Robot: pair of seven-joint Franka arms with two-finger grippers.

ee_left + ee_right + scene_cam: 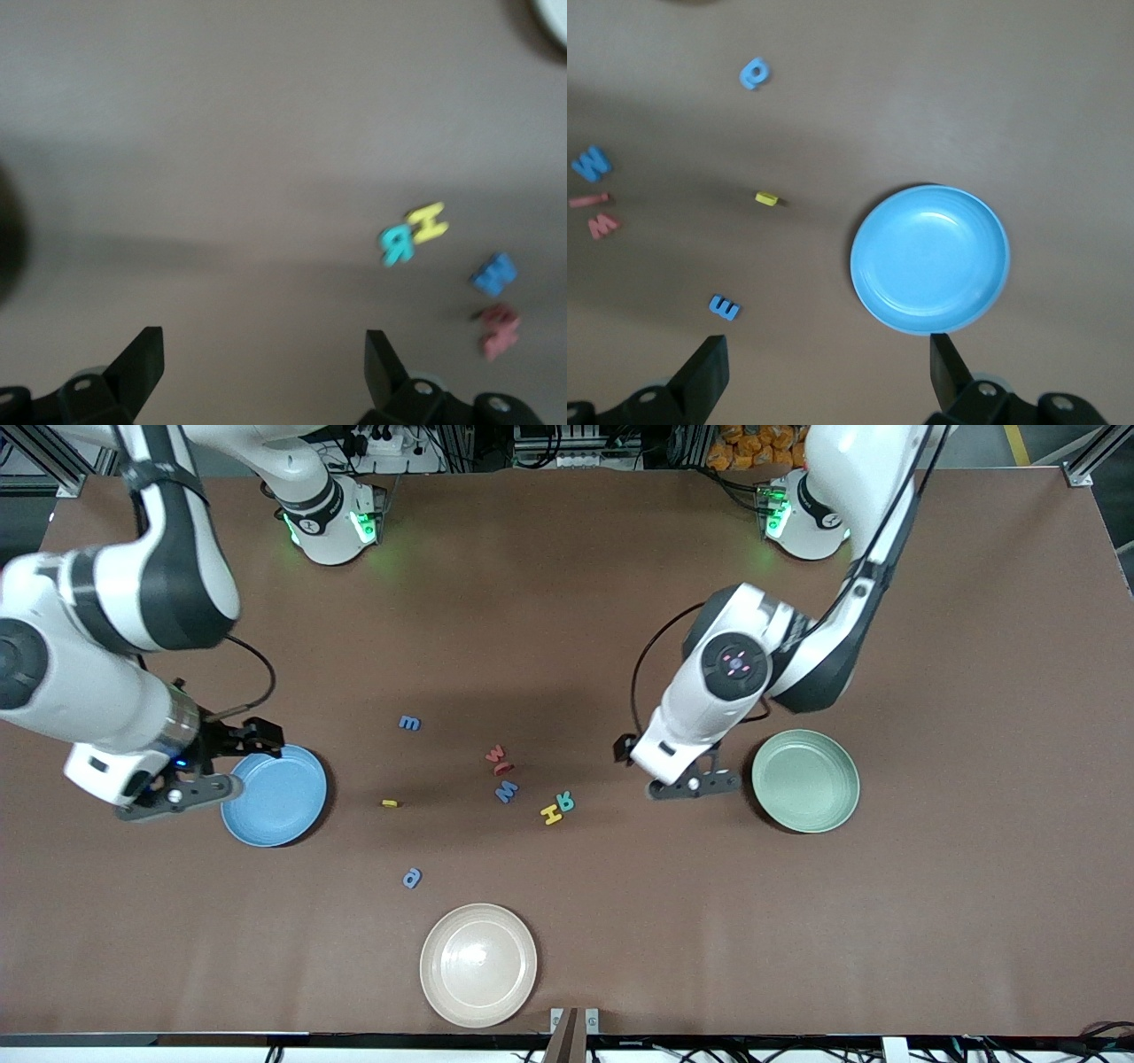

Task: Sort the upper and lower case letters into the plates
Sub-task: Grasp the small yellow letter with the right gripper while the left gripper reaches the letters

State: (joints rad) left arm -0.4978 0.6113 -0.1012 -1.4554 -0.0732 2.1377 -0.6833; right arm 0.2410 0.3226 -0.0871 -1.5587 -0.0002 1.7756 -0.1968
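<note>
Letters [505, 779] loose mid-bench between empty blue plate [276, 797] and green plate [806, 781], both claws agape, left claw [694, 786] beside green, right claw [177, 795] at blue; likely pre-first-pick, needing descent onto one.

sky blue plate [283, 797]: its rim toward the right arm's end of the table was covered by the right gripper [177, 793].
cream-white plate [554, 18]: cut off at the left wrist view's corner, only a sliver showed.
red letters [498, 328]: blurred, shapes unreadable in the left wrist view.
yellow piece [389, 803]: too small to read.
</note>
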